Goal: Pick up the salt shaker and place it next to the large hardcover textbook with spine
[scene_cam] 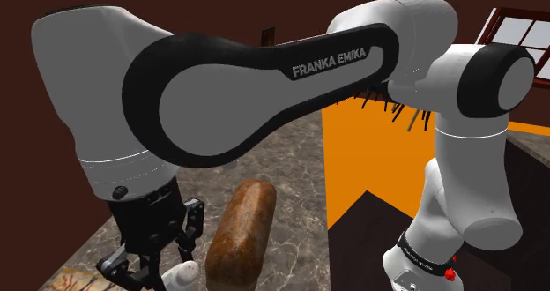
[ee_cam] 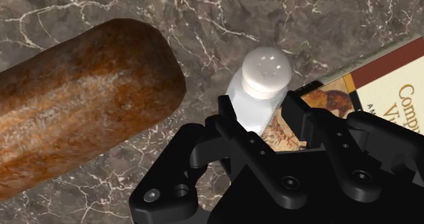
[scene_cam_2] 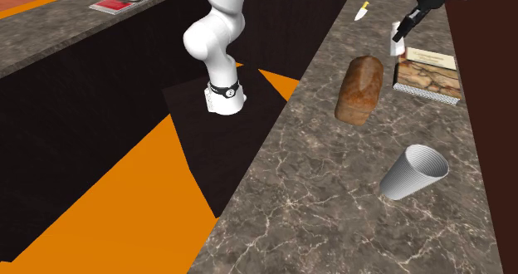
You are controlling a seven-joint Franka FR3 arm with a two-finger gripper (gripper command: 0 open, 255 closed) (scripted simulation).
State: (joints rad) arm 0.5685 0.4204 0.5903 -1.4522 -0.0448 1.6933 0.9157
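Gripper (ee_cam: pixel 260 104) seemingly clasping white dome-capped salt shaker (ee_cam: pixel 266 66), rounded brown loaf (ee_cam: pixel 75 100) beside, veined counter (ee_cam: pixel 224 12)

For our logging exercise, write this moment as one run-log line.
hand: shut on salt shaker | salt shaker: beside book | bread loaf: on counter, opposite side of shaker | release: not yet

Brown bread loaf (scene_cam_2: pixel 359 90), lying on marbled worktop (scene_cam_2: pixel 315 206). Grey ribbed cup (scene_cam_2: pixel 414 173), upright, nearby. Small knife (scene_cam_2: pixel 364 12), well apart.
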